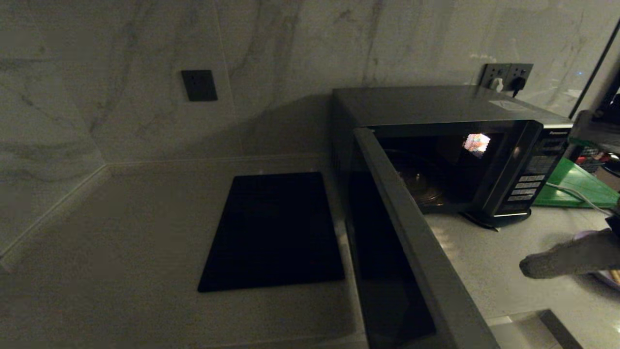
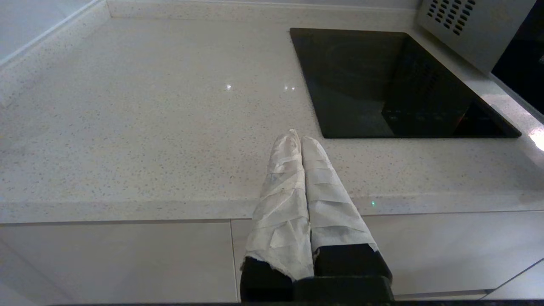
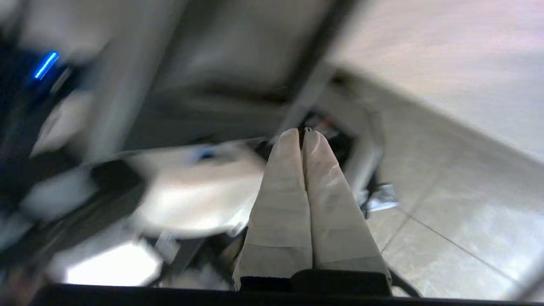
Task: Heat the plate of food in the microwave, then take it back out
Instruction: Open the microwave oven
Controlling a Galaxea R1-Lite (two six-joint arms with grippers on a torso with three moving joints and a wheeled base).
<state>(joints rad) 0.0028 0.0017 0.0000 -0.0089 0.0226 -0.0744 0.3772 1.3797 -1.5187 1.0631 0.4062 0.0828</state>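
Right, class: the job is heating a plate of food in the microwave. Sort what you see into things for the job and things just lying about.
For the job:
- microwave, door swung open
- plate, only its edge showing behind the right gripper, which is shut

Just lying about:
- black slab on the counter
- green board
- wall sockets
- left gripper, shut, parked at the counter's edge

Head view dim; glare spots on the counter [image 2: 170, 127]; right wrist view motion-blurred
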